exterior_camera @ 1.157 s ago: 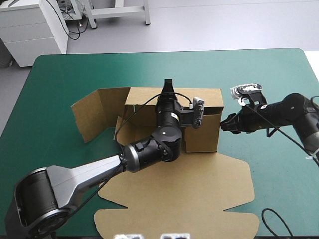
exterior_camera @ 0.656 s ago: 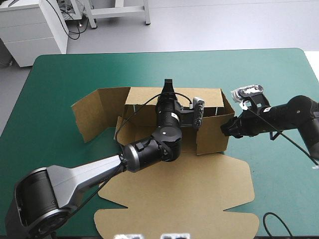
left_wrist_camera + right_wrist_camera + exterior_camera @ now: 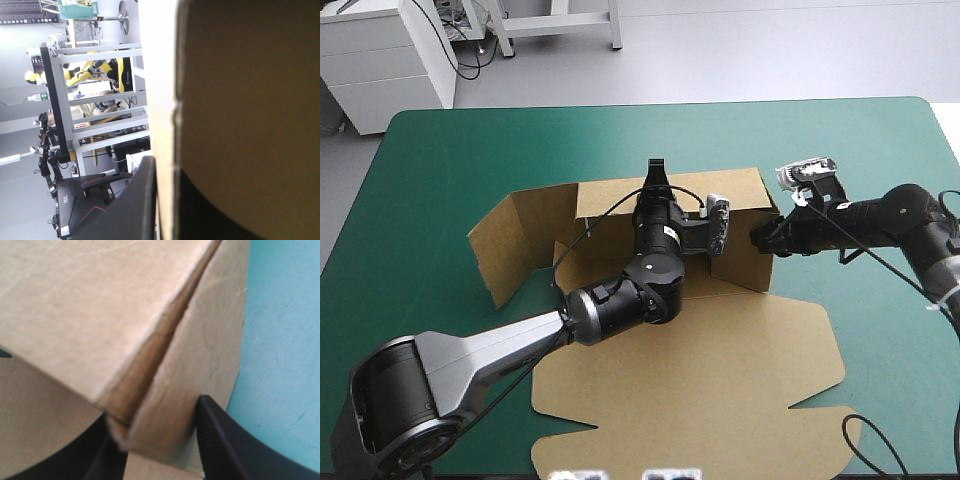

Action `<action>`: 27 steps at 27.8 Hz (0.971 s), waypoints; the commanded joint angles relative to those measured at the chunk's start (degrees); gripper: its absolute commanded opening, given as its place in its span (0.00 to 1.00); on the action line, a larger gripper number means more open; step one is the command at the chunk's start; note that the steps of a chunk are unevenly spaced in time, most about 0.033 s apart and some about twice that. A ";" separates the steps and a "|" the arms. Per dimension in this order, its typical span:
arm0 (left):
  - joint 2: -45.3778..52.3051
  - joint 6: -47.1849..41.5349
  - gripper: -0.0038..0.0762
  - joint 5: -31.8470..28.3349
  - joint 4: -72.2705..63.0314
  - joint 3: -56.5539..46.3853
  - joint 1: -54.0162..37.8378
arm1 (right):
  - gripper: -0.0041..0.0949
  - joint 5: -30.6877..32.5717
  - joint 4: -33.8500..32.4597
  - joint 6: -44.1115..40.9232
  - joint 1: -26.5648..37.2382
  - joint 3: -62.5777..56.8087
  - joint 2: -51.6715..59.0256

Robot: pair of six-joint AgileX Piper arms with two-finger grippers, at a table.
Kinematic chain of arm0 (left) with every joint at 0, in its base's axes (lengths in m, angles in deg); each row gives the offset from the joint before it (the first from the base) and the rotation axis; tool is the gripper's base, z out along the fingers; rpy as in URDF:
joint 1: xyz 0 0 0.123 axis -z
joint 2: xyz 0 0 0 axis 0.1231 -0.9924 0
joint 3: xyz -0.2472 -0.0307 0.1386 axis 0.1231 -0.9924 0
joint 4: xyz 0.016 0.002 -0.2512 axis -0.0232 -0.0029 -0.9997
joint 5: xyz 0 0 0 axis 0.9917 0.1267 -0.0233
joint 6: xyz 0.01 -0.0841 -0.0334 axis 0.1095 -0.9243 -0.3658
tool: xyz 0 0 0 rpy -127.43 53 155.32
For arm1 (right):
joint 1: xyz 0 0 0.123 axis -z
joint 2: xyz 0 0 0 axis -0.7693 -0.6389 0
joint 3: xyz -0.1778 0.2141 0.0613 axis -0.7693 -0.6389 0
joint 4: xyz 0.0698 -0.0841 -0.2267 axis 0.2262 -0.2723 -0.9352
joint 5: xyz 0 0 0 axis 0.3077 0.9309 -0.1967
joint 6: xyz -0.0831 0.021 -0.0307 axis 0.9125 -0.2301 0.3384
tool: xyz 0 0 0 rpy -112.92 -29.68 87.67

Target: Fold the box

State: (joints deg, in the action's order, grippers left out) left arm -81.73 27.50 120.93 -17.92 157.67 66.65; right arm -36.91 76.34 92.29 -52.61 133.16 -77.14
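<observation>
Box (image 3: 605,205) mid-frame on teal-green cover (image 3: 440,160), walls raised, lid (image 3: 700,380) flat toward lower frame. At left, side flap (image 3: 515,245) stands splayed outward. Left gripper (image 3: 655,170), centre, clamped on back wall's top edge, board between its fingers. Right gripper (image 3: 761,240), centre-right, open around right wall's corner edge

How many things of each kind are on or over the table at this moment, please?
Brown box: 1
Robot arms: 2
Total: 3
</observation>
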 commanded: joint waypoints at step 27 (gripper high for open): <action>2.12 -0.59 0.55 -5.11 6.15 0.99 0.24 | 0.04 -4.83 4.28 9.38 0.26 1.33 -2.53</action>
State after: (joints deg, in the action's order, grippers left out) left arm -81.91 27.33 116.95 -16.54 157.49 66.75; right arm -44.21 80.13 102.32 -52.61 133.23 -80.91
